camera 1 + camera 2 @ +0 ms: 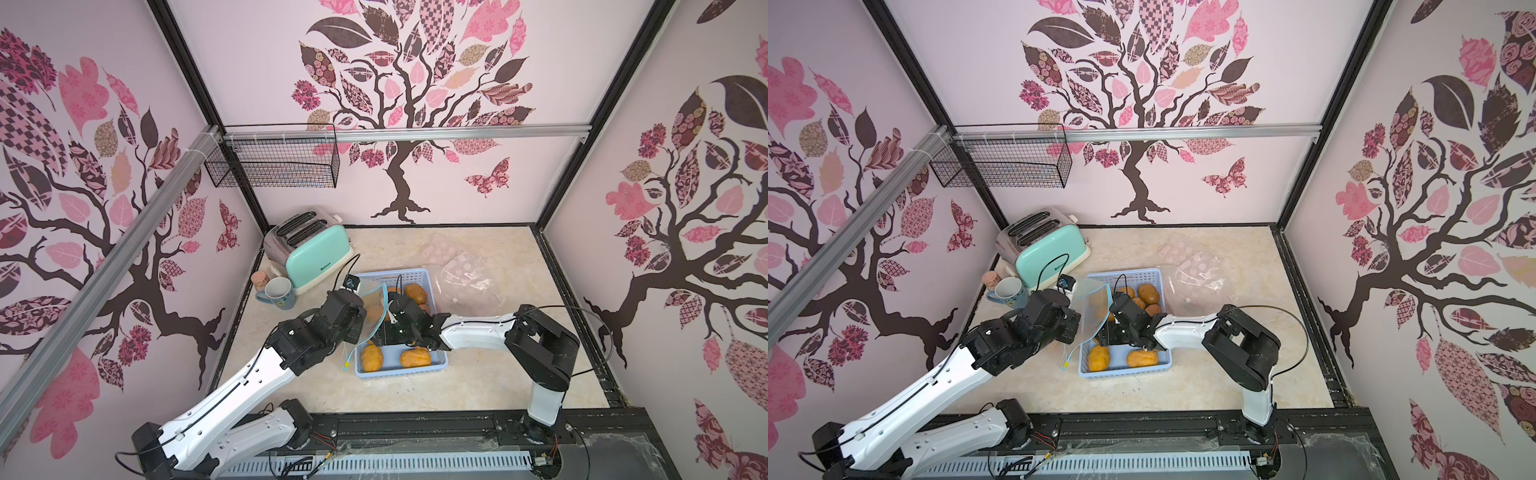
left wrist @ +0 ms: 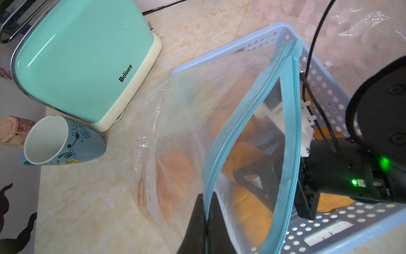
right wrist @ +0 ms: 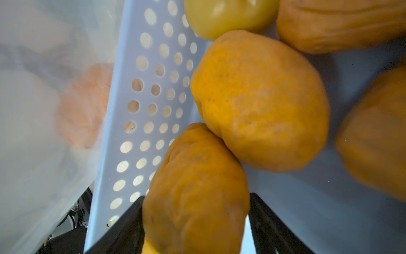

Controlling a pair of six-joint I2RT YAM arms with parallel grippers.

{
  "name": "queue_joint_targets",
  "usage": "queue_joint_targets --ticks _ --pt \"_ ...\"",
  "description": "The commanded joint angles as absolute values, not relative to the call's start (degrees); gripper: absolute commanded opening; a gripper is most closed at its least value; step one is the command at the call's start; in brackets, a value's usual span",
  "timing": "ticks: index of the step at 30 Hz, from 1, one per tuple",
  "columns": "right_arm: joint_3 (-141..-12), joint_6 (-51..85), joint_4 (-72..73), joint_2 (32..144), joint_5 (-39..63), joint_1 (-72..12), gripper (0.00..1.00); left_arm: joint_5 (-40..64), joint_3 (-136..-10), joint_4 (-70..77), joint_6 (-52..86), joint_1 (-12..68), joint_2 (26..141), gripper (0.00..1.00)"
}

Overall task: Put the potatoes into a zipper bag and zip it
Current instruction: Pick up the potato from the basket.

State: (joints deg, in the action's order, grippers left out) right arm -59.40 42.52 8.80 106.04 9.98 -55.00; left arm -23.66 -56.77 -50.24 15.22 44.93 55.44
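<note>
Wire basket: black mesh, hangs from the rail in the far left corner, above the table.
Toaster: mint green, at the far left of the table, slots facing up.
Mug: blue with a flower pattern, upright, just in front of the toaster. A small pink pot stands right beside it.
Left gripper: jaws pressed together on the blue zip rim of the zipper bag, pinching one lip.
Zipper bag: clear, held up with its mouth gaping, hanging at the left edge of the blue basket. A blurred orange shape shows through its film low down. The left wrist view shows the right arm's dark fingers through the open mouth.
Blue basket: perforated plastic, mid-table, between the two arms.
Potatoes: orange-yellow and wrinkled, lying in the blue basket. Two at the near end lie apart and several crowd the far end. In both top views the right arm hides the middle.
Right gripper: down inside the basket by its left wall, with a finger on each side of one potato, close against it. Whether they press on it, I cannot tell. That potato touches its neighbour.
Dotted plastic bags: clear with pink dots, crumpled on the table just right of the basket.
</note>
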Motion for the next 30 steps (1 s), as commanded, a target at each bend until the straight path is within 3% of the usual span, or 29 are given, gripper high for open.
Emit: queue_joint_targets --ticks 1,8,18,30 --pt "-61.66 42.53 8.52 107.39 11.12 -55.15 0.69 -23.23 -55.16 -49.83 15.04 45.05 55.46 0.0" --pt "-60.44 40.81 8.11 104.37 10.55 -55.14 0.59 -23.34 -55.12 -49.9 15.1 45.0 55.45 0.0" --pt "-55.9 36.74 7.24 95.72 8.53 -55.07 0.55 -23.41 -55.11 -49.92 15.07 45.03 55.55 0.0" --pt "-48.95 28.73 0.95 76.12 5.07 -55.12 0.54 -23.11 -55.23 -49.88 14.94 44.78 55.49 0.0"
